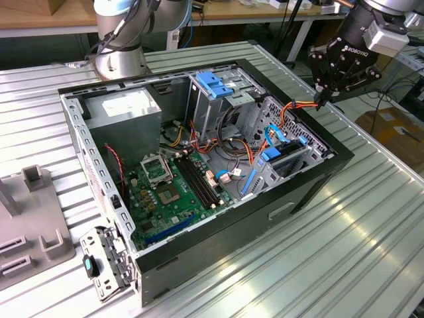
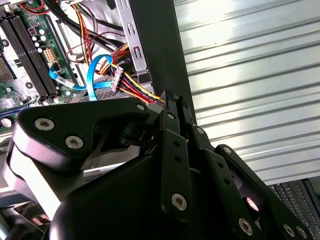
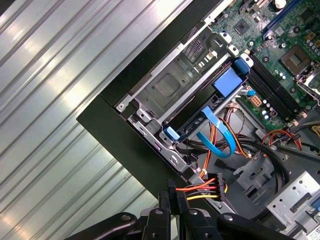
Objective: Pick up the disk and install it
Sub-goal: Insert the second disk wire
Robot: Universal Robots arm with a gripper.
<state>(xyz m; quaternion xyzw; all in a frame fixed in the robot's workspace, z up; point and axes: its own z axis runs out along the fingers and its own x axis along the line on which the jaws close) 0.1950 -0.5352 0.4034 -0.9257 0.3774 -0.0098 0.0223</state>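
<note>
In the exterior view the claw (image 1: 322, 99) hangs above the computer case (image 1: 311, 189) rim, fingers nearly shut, holding the orange-and-yellow cable. Just below it, the disk (image 1: 286, 159) sits in its bay. The first wrist view shows the disk's blue tab (image 3: 227, 80) and cables (image 3: 207, 189) near the fingertips (image 3: 167, 197).
</note>
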